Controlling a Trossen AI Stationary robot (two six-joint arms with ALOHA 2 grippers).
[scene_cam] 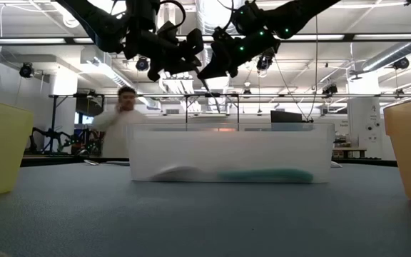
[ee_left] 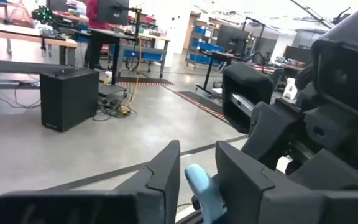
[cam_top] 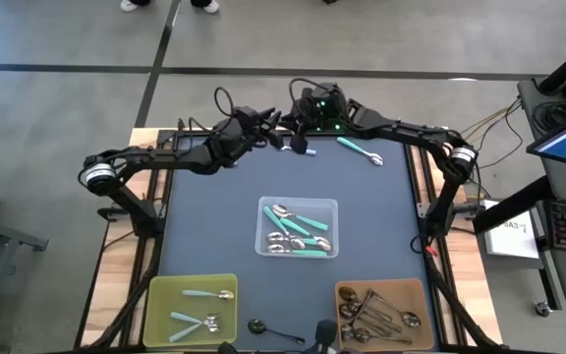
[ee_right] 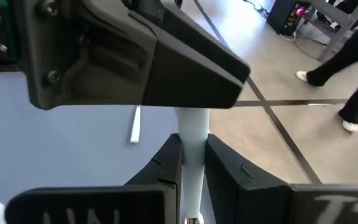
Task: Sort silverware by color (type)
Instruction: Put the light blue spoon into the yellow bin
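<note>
The right hand grips one pale-blue spoon (ee_right: 191, 155) beyond the clear bin (cam_top: 298, 227)

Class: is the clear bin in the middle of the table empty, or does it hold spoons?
Not empty. The clear bin holds several teal-handled spoons, plain from above.

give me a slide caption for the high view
The right gripper holds one pale blue spoon above the table's far edge.

I see grey concrete floor (cam_top: 381, 34) w/ dark tape lines, ceiling strip lights (scene_cam: 377, 41), workbenches (ee_left: 23, 34), black cabinet (ee_left: 70, 96).
</note>
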